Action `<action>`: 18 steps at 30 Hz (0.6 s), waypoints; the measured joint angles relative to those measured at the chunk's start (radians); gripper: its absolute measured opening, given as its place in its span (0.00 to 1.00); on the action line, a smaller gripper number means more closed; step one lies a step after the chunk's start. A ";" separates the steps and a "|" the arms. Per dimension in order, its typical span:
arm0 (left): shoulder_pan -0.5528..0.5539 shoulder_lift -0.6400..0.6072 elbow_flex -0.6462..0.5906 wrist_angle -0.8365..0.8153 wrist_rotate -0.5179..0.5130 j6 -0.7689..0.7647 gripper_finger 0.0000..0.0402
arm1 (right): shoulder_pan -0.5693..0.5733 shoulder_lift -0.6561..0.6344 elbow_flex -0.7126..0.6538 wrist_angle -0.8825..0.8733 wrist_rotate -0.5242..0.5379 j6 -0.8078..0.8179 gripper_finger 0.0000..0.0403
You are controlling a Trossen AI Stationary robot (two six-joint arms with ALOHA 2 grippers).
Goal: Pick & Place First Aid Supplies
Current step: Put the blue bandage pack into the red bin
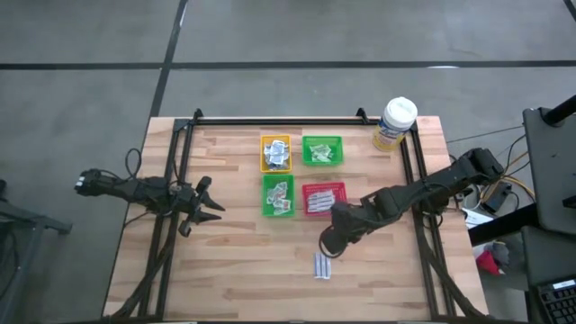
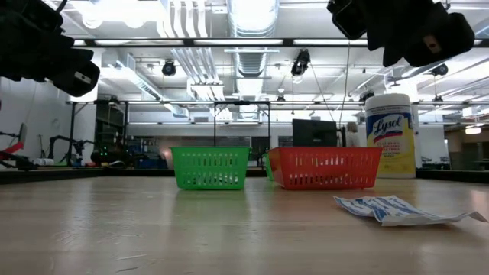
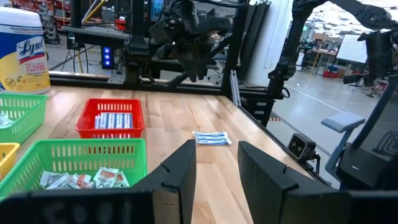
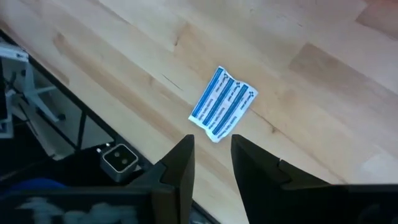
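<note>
One blue-and-white pad packet is lying flat just beyond the right gripper, near the table's front edge. Bare wood is surrounding it. Its long axis is pointing away from the narrowly parted, empty fingers.

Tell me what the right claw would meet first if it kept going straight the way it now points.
Most likely the blue-and-white packet lying on the bare wooden table. The right claw hangs above with its fingers apart and empty, aimed down just beside the packet; height is hard to judge, so it could touch wood first.

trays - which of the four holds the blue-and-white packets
The red tray, nearest the right gripper. It holds blue-and-white packets; the yellow tray and both green ones hold other sachets.
</note>
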 joint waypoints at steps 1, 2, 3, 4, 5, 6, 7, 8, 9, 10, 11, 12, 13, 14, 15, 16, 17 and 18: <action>0.000 0.000 0.000 0.000 0.000 0.000 0.29 | 0.000 0.000 0.000 0.000 0.000 0.019 0.26; 0.000 0.000 0.000 0.000 0.000 0.000 0.29 | 0.000 0.000 0.000 0.000 0.000 0.038 0.27; 0.000 0.000 0.000 0.000 0.000 0.000 0.29 | 0.000 0.000 0.000 0.000 0.000 0.053 0.28; 0.000 0.000 0.000 0.000 0.000 0.000 0.29 | 0.000 0.000 0.000 0.000 0.000 0.065 0.30; 0.000 0.000 0.000 0.000 0.000 0.001 0.29 | 0.000 0.000 -0.001 0.000 0.000 0.075 0.31; 0.000 0.000 0.000 0.000 0.000 0.000 0.29 | 0.000 0.000 -0.001 0.000 0.000 0.088 0.32; 0.000 0.000 0.000 0.000 0.000 0.001 0.29 | 0.000 0.000 -0.003 0.001 0.001 0.099 0.33; 0.000 0.000 0.000 0.000 0.000 0.001 0.29 | 0.000 0.000 -0.004 0.001 0.000 0.110 0.35; 0.000 0.000 0.000 -0.001 0.000 0.001 0.29 | 0.000 0.000 -0.007 0.001 0.001 0.121 0.36; 0.000 0.000 0.000 -0.001 0.000 0.001 0.29 | 0.000 0.000 -0.010 0.002 0.000 0.133 0.38; 0.000 0.000 0.000 -0.001 0.000 0.001 0.29 | 0.000 0.000 -0.013 0.004 0.000 0.147 0.39; 0.000 0.000 0.000 -0.001 0.000 0.001 0.29 | 0.000 0.000 -0.017 0.008 0.000 0.160 0.40; 0.000 0.000 0.000 -0.001 0.000 0.001 0.29 | 0.000 0.000 -0.023 0.018 0.000 0.174 0.41; 0.000 0.000 0.000 -0.001 0.000 0.001 0.29 | 0.000 0.000 -0.031 0.037 0.000 0.183 0.42; 0.000 0.000 0.000 -0.001 0.000 0.004 0.29 | 0.000 0.000 -0.041 0.057 0.000 0.192 0.42; 0.000 0.000 0.000 -0.001 0.000 0.009 0.29 | 0.000 0.001 -0.053 0.080 0.000 0.197 0.43; 0.000 0.000 0.000 -0.001 0.000 0.015 0.29 | 0.000 0.001 -0.065 0.106 0.000 0.204 0.43; 0.000 0.000 0.000 -0.001 0.000 0.021 0.29 | 0.000 0.001 -0.077 0.128 0.001 0.217 0.43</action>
